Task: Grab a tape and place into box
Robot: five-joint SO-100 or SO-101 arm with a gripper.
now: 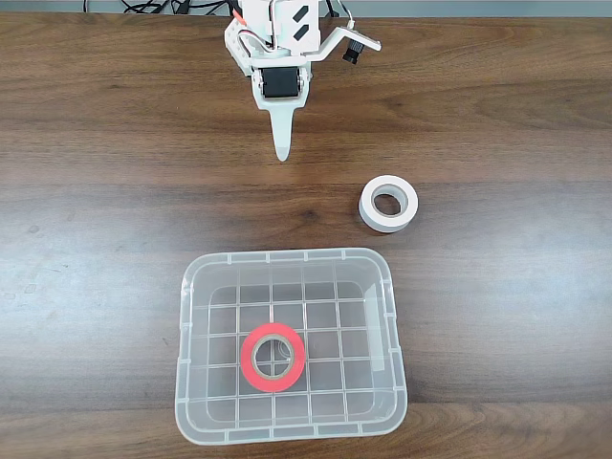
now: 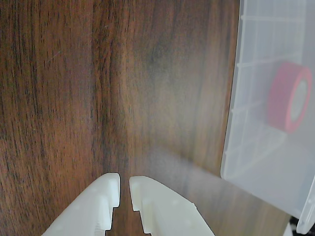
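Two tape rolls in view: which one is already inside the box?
The red tape, lying flat on the grid bottom of the clear box. The white tape sits outside on the wooden table.

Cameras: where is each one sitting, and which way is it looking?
Fixed view: sits high above, looking straight down at the wooden table, the box, the white tape roll and the arm with its gripper.
Wrist view: rides on the arm, looking past the gripper, fingers nearly together, at the table and the box edge.
Both show the red tape lying inside the box.
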